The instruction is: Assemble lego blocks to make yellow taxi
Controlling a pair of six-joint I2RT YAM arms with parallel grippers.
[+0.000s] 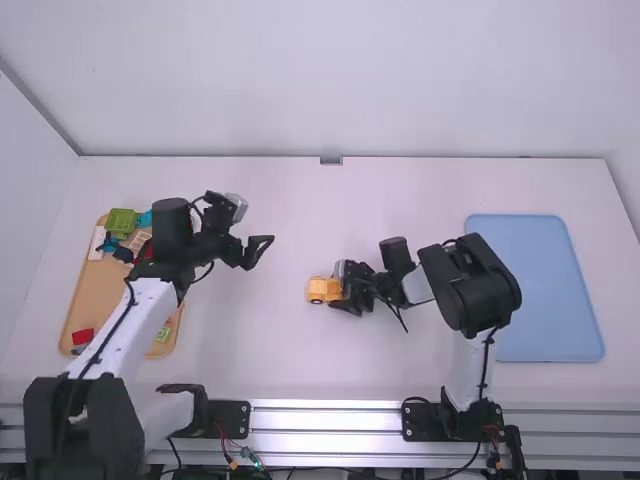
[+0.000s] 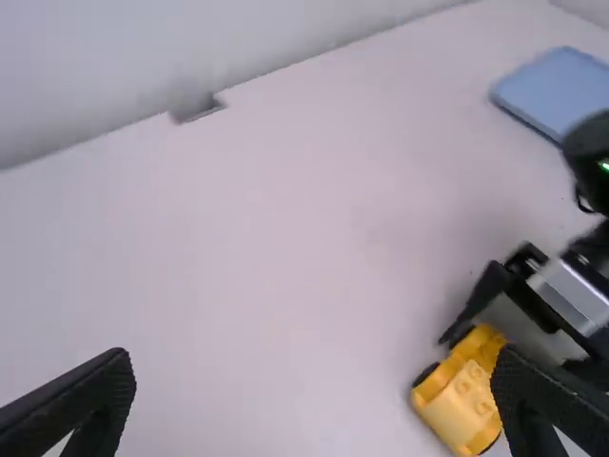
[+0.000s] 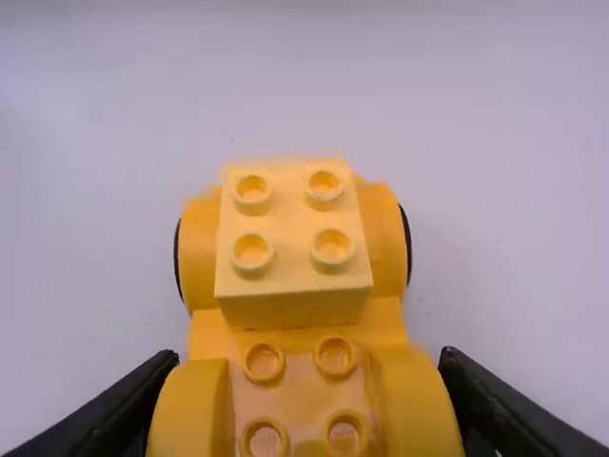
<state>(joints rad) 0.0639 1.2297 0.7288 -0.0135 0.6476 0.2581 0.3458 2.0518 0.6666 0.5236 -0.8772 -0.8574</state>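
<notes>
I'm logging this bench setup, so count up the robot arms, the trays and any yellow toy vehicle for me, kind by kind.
Robot arms: 2, left arm and right arm
Trays: 2, blue tray and tan tray
Yellow toy vehicle: 1
Total: 5

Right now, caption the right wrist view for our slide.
Right gripper opens around a yellow toy car topped by a four-stud block.

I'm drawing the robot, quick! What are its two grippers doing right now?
Left gripper: open, holding nothing.
Right gripper: opening around the yellow car.
</notes>
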